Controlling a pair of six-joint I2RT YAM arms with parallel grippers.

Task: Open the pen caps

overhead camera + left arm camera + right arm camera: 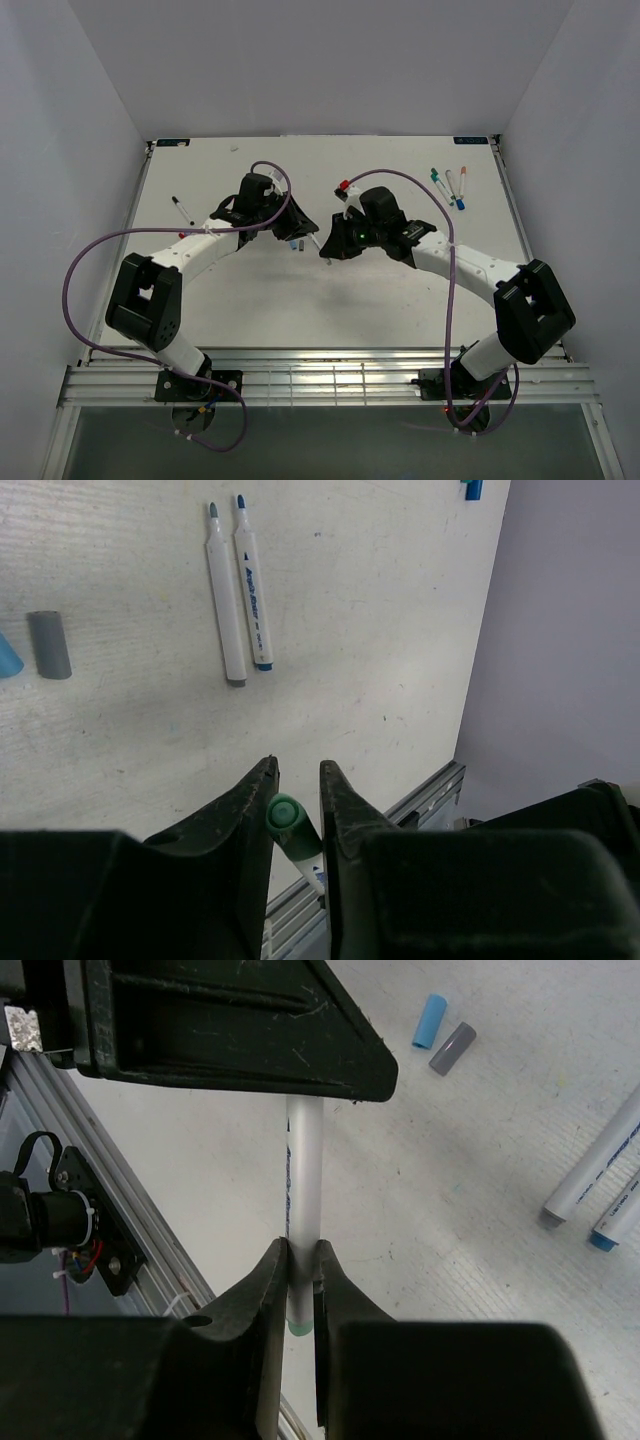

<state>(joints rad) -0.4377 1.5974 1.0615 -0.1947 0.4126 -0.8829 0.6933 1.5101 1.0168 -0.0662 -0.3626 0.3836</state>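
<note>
Over the table [400, 300] centre the right claw [300, 1275] clenches the pen [303, 1170] steady so the left claw [297, 770], at its 9 o'clock, encloses the green cap [285, 813] for pulling; whether it pinches, I cannot tell.

pen [303, 1190]: white, green cap [285, 814] on | blue cap [430, 1020], grey cap [452, 1047]: loose, adjacent

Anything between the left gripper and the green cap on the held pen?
Nothing visible. The green cap sits between the left gripper's fingers, with nothing else in the gap. The right gripper clamps the pen further along its barrel. The two loose pens and the grey cap lie well aside.
</note>
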